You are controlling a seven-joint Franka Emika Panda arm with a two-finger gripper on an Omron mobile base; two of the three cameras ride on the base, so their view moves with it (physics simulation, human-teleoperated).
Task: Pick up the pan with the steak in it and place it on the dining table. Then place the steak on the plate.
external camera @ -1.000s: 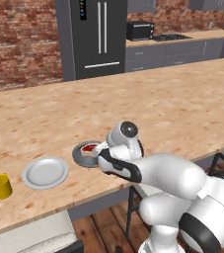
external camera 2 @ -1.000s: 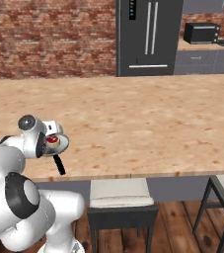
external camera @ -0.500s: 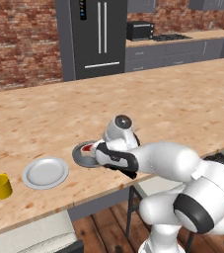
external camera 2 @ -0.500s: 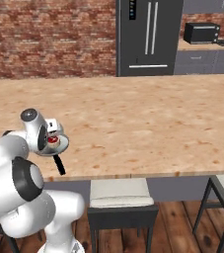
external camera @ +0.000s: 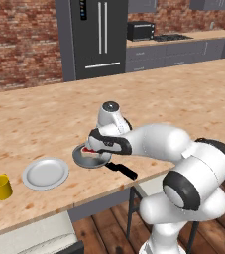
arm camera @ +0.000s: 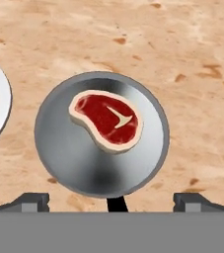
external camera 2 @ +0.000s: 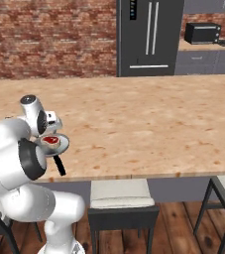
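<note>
The grey pan [arm camera: 66,158] rests on the tan wood dining table [arm camera: 182,44], its black handle [arm camera: 115,203] pointing toward the table's near edge. The red steak [arm camera: 106,118] lies in the pan, a little off centre. My gripper [arm camera: 113,202] hangs just above the pan and is open, with one fingertip on each side of the handle and nothing between them. In the left base view the hand covers part of the pan [external camera: 91,159], and the light grey plate [external camera: 45,173] lies empty just left of it. The right base view shows the pan [external camera 2: 59,145] and the steak [external camera 2: 50,140] beneath the hand.
A yellow cup [external camera: 1,187] stands left of the plate near the table's front edge. Stools [external camera 2: 121,196] stand below that edge. Behind the table are a dark fridge [external camera: 96,34] and grey cabinets with a microwave [external camera 2: 202,32].
The hand has swung left and come over the pan. Its jaws stay wide apart. Pan, steak and plate have not moved.
</note>
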